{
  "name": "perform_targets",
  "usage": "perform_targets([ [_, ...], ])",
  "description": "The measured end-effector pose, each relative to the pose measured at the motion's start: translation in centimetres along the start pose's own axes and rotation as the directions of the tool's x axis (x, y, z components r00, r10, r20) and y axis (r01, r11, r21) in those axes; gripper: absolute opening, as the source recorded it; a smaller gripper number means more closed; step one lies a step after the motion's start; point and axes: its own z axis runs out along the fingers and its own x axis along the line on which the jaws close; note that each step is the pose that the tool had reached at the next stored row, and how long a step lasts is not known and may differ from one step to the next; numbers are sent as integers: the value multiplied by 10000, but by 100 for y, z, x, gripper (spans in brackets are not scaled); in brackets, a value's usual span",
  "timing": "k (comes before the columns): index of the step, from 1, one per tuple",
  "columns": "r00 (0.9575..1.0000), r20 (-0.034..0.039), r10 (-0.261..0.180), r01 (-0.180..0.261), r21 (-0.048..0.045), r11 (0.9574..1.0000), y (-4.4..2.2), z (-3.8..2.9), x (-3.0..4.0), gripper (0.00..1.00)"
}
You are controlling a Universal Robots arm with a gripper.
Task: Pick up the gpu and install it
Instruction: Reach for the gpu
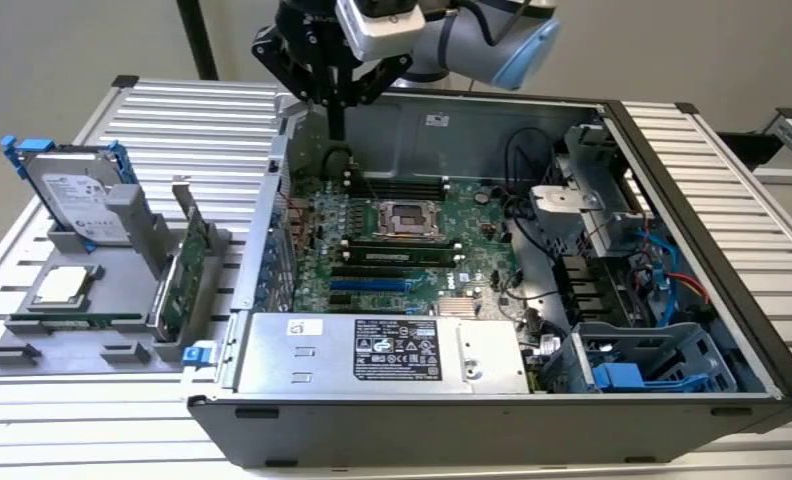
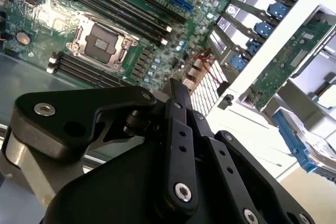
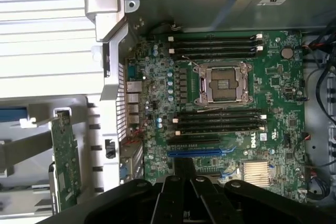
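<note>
The gpu [image 1: 183,272] is a green card standing on edge in a grey holder, outside the open computer case on the exterior view's left. It also appears as the gpu [image 3: 65,157] in the first wrist view and the gpu [image 2: 286,59] in the second wrist view. My gripper [image 1: 336,128] hangs above the far corner of the case, over the motherboard [image 1: 396,235] and well away from the card. The black fingers [image 2: 177,108] press together with nothing between them. The gripper [image 3: 182,165] points down at the board's slots.
The grey holder [image 1: 89,345] also carries a silver hard drive in a blue frame [image 1: 83,195], a square processor chip [image 1: 63,285] and a narrow memory stick [image 1: 76,318]. Inside the case are a power supply [image 1: 383,350], cables [image 1: 556,250] and blue drive bays [image 1: 636,370].
</note>
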Motion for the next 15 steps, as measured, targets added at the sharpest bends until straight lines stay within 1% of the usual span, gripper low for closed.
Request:
perform_targets([
  [15, 10000, 1, 0, 0, -1, 10000, -13, -4, 191, 0],
])
